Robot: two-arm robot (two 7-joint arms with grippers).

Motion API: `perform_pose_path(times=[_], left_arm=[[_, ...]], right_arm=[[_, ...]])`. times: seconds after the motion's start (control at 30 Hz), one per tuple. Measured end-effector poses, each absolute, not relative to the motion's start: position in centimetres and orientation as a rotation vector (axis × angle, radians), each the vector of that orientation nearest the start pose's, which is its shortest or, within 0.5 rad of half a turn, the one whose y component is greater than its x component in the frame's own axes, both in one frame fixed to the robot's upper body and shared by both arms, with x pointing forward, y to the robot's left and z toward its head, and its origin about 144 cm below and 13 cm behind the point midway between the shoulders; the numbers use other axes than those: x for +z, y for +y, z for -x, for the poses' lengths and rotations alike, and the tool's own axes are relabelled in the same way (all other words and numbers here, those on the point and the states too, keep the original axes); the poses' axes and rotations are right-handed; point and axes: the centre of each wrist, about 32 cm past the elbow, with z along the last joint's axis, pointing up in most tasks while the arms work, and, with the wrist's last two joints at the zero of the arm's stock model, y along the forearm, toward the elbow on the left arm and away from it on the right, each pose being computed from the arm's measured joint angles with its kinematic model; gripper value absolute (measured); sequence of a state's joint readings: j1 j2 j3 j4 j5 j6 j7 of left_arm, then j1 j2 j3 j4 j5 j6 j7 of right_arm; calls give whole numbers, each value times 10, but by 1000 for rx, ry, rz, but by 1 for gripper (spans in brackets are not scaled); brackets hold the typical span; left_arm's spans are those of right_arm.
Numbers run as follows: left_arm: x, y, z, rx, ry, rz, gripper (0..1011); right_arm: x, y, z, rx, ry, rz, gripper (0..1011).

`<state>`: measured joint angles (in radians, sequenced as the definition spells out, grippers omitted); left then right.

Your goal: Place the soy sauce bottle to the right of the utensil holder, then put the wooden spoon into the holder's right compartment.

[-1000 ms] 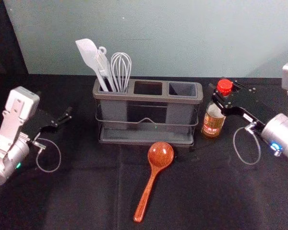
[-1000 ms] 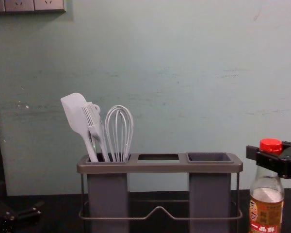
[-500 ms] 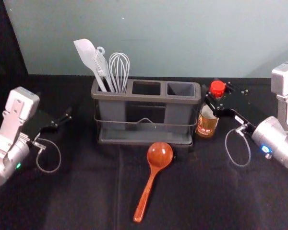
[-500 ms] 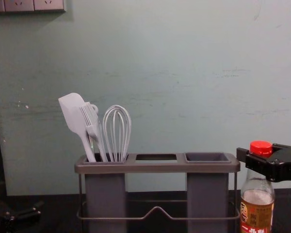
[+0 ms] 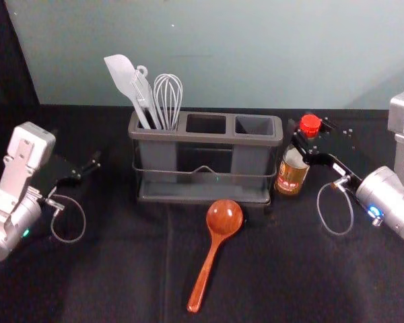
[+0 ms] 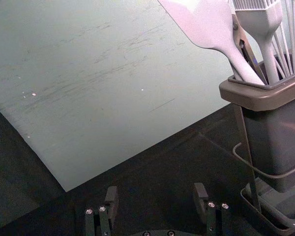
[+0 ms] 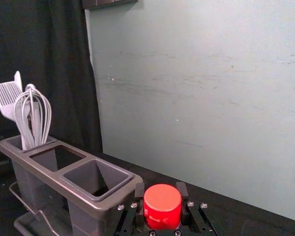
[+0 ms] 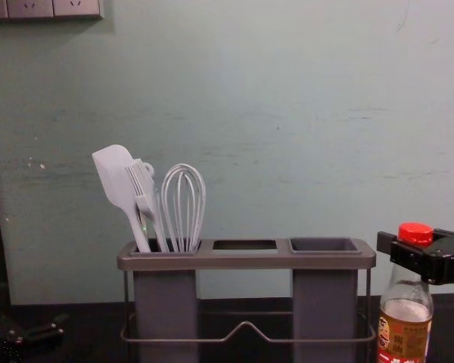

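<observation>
Your right gripper [image 8: 407, 251] is beyond the holder's [image 5: 209, 136] right end, clamped on the bottle [image 8: 403, 329] at the neck, right under the red cap [image 8: 416, 233]. In the right wrist view you can see the cap sitting between the fingertips of your right gripper [image 7: 161, 188]. The bottle is just to the right of the holder, close to its end, nearly upright with its top leaning slightly away from the holder. You cannot tell from here whether its base is on the table [image 5: 128, 269].

Your spoon [image 5: 225, 217] lies on the table right in front of the holder, a little right of the holder's middle. Its bowl is at the holder's end and its handle runs back toward the robot, slanting left.

Your left gripper [image 5: 91, 163] is parked to the left of the holder, well apart from it. In the left wrist view you see the fingers of your left gripper [image 6: 156, 189] spread wide apart.

In the holder's left compartment you have a spatula [image 5: 121, 73], a brush [image 8: 141, 181] and a whisk [image 5: 168, 91], all with their heads up. The spatula leans out past the holder's left end. Behind the holder is a pale wall [image 5: 242, 54].
</observation>
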<state>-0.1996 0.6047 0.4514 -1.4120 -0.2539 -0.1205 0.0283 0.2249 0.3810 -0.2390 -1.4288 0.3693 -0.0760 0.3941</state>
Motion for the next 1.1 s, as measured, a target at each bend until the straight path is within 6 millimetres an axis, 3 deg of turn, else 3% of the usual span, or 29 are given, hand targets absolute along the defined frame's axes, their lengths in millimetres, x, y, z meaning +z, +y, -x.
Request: perform_pose_path(times=[0.17,0.27,0.57,0.9,1.1], left_arm=[[1140,310,-489,1248,-285,-304,1005],[1140,310,-489,1248,-285,-304,1005],[1140,310,-489,1248,-285,-304,1005],[1140,310,-489,1248,-285,-304,1005],[1140,310,-489,1248,-285,-304,1005]], right_arm=[[1173,-285,-516,-1014,-87,-21,383],[1172,-286,-515,-1017,-87,-24,433],[1173,-287,-514,-1025,-81,-31,756],[1186,-292,-501,-1051,-128,-24,1004],[1193,-291,-484,-1052,-170,4,1004]])
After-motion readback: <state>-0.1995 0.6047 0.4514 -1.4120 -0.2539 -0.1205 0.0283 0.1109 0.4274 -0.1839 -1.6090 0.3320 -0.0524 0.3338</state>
